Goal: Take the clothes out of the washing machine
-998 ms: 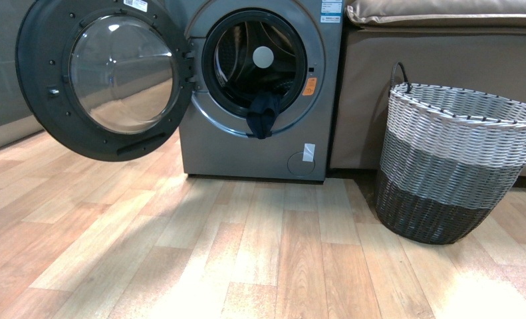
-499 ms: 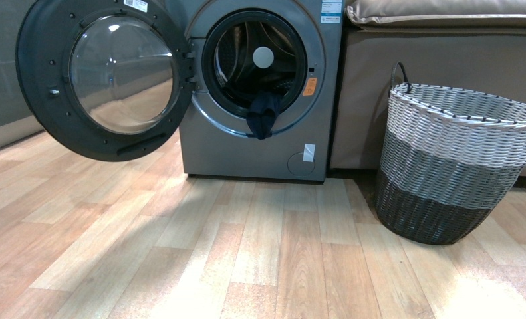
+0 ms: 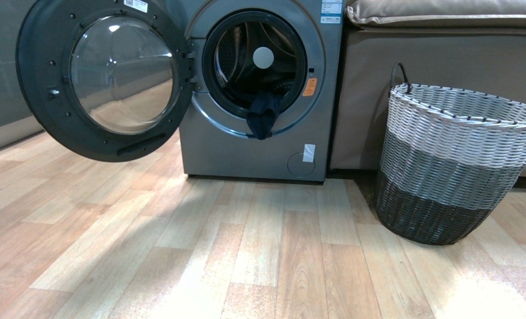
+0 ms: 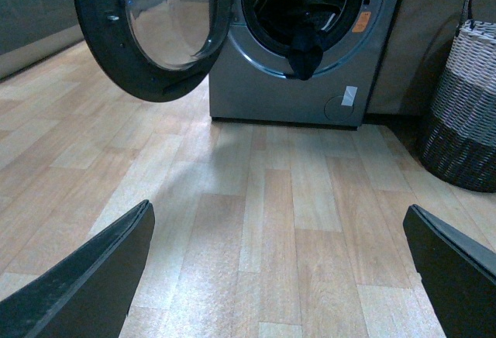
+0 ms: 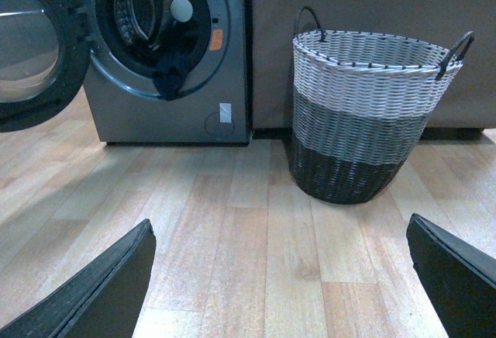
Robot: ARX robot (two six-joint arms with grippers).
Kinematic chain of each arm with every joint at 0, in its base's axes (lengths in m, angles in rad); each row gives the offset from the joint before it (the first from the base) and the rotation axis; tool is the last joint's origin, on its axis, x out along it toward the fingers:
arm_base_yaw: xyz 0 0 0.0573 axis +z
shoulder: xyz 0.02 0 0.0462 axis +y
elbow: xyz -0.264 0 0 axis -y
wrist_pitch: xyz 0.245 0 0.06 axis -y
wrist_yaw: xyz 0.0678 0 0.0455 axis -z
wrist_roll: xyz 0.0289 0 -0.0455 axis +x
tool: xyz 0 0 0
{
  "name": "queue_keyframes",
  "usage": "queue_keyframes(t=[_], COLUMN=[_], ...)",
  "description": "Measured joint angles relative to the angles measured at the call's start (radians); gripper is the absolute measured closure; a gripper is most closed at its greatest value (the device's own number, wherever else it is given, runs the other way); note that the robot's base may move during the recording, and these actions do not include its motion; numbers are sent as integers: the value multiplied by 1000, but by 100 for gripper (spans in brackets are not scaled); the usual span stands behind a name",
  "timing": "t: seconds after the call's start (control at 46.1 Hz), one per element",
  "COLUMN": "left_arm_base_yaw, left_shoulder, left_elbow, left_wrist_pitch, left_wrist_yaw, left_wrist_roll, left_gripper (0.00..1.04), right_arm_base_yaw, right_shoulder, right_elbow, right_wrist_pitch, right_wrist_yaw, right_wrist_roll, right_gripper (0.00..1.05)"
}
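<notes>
A home's living area, it seems: a front-loading washing machine (image 3: 240, 156) stands on a wood-look plank floor (image 3: 247, 252) just beside a brown upholstered sofa (image 3: 439, 46), with a woven basket (image 3: 446, 166) near.

Navy clothes (image 3: 263, 116), silver-grey washing machine (image 3: 247, 156) (white, grey and black woven basket (image 3: 446, 166))

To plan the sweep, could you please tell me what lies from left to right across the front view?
Open washing machine door → clothes hanging out → woven basket.
</notes>
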Motion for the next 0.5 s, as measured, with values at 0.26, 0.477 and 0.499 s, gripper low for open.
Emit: queue_keyframes(t=[0.26, 0.477, 0.499], left_arm_base_yaw=[0, 0, 0], left_shoulder=[0, 0, 0], left_elbow=[0, 0, 0], left_wrist_pitch=[0, 0, 0], left_wrist_yaw=[0, 0, 0], left_wrist_roll=[0, 0, 0], left_gripper=[7, 7, 7], right_arm_base_yaw=[0, 0, 0], right_shoulder=[0, 0, 0], right_elbow=[0, 0, 0], right_wrist_pitch=[0, 0, 0], right_wrist_yaw=[0, 0, 0], right_wrist_roll=[0, 0, 0], right_gripper=[8, 8, 8])
